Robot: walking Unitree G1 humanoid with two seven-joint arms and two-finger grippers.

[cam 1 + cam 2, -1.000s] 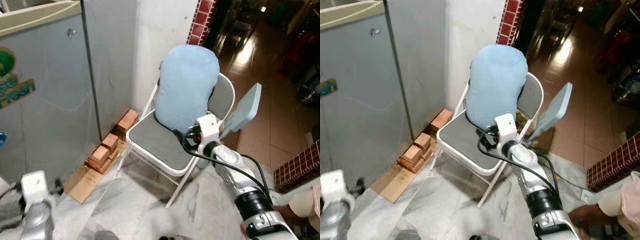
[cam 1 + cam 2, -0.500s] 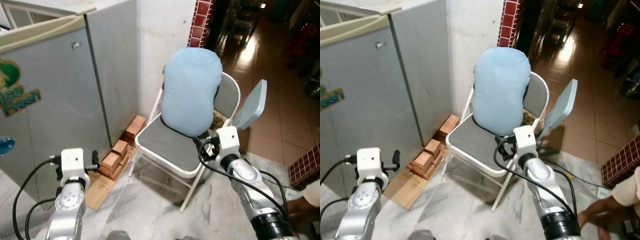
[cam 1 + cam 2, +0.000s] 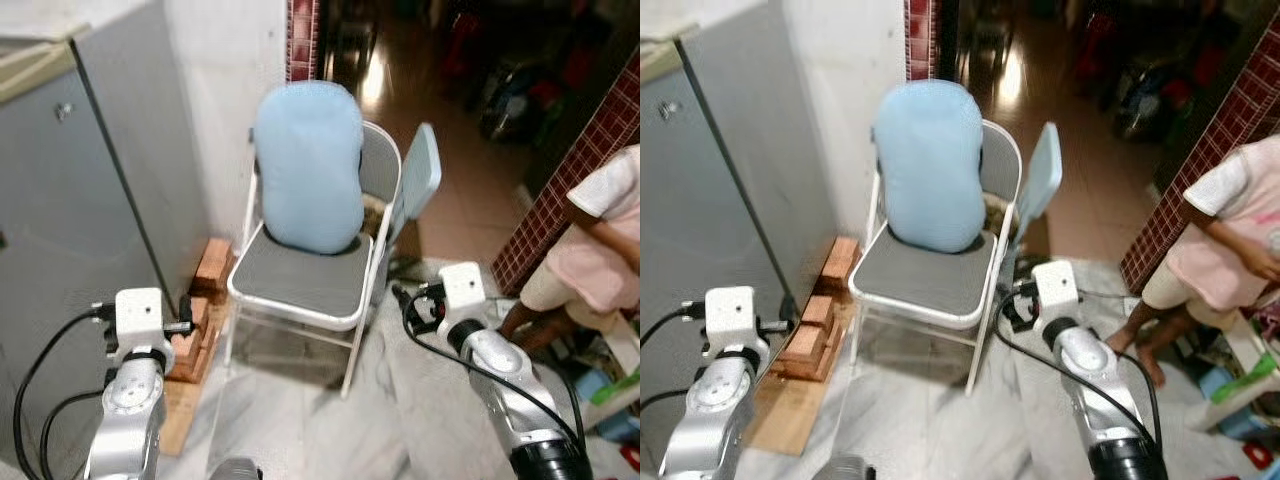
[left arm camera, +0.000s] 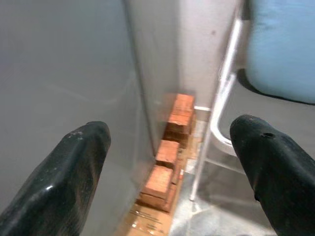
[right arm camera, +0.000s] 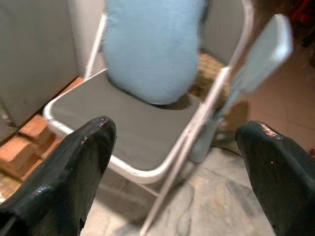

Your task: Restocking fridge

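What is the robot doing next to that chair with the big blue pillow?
Nothing is being handled right now. The robot stands facing a white metal folding chair with a light blue cushion leaning on its backrest. Both arms are held out in front with fingers spread: the left gripper points at the red bricks stacked beside the grey fridge, and the right gripper points at the chair seat. Both are empty. A person in a pink top stands on the robot's right.
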